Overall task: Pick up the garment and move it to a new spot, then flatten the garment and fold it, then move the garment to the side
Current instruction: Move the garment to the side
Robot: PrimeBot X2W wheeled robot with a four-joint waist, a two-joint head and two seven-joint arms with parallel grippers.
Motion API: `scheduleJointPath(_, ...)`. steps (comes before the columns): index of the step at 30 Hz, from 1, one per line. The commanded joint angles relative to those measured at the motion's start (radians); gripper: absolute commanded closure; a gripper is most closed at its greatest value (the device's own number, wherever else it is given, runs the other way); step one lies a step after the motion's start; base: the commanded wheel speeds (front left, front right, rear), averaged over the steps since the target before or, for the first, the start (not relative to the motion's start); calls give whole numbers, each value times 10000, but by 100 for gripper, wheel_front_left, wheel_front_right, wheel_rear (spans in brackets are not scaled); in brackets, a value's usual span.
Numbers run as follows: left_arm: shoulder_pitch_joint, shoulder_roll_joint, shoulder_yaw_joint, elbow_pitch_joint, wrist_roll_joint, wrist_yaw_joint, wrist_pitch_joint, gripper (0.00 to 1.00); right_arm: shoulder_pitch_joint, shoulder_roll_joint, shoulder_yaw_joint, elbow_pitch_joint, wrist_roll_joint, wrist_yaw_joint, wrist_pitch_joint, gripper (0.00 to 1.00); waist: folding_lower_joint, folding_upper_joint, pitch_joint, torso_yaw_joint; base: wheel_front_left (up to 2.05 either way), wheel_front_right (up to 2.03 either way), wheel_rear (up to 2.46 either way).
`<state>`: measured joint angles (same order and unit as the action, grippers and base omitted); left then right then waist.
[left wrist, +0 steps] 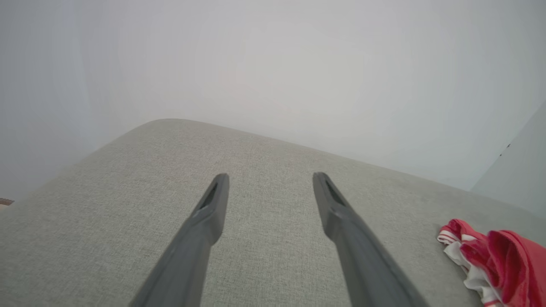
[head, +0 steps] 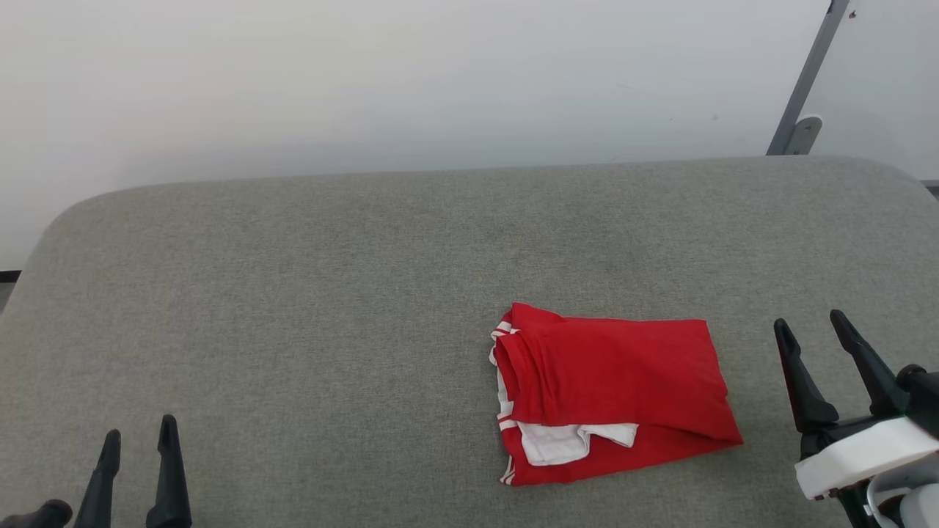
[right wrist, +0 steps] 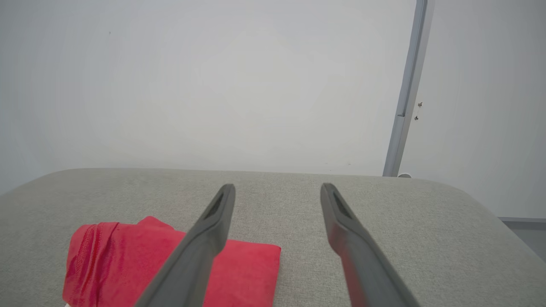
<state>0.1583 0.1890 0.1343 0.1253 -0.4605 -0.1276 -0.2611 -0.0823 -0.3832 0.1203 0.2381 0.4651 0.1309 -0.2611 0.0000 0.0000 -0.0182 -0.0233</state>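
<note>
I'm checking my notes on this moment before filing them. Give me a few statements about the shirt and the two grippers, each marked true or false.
1. The garment lies folded on the grey padded surface. True.
2. The left gripper is shut on a sleeve. False: its jaws stand open and hold nothing, well away from the cloth.
3. The garment lies nearer the right gripper than the left one. True.
4. The right gripper is pinching the garment's edge. False: it is open and stands beside the cloth, apart from it.
5. The garment shows red only. False: white sleeve fabric and white stripes show along its left and near edges.
</note>
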Motion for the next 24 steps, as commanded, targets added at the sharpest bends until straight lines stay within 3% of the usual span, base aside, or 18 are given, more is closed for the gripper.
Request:
scheduleJointPath(1,103,-6,4,37,137,-29,-48,0,101,23,-31,-2,-16,-4,-48,0,0,0,-4,11,0,0,0)
scheduleJointPath(7,-8,21,-145,72,125,-29,-48,0,-54,-99,258,184,68,-4,-48,0,0,0,6,140,0,0,0)
scheduleJointPath(13,100,60,-236,54,122,-29,-48,0,-626,-742,1316,884,594,-4,352,0,0,0,51,388,0,0,0)
scheduleJointPath(17,153,42,-333,62,149,-29,-48,0,-1139,-1217,1896,1247,1330,-4,1421,0,0,0,127,629,0,0,0)
scheduleJointPath(24,-55,68,-595,91,-13,-29,-48,0,-1896,-2230,2581,1394,2808,-4,4336,0,0,0,537,1035,0,0,0)
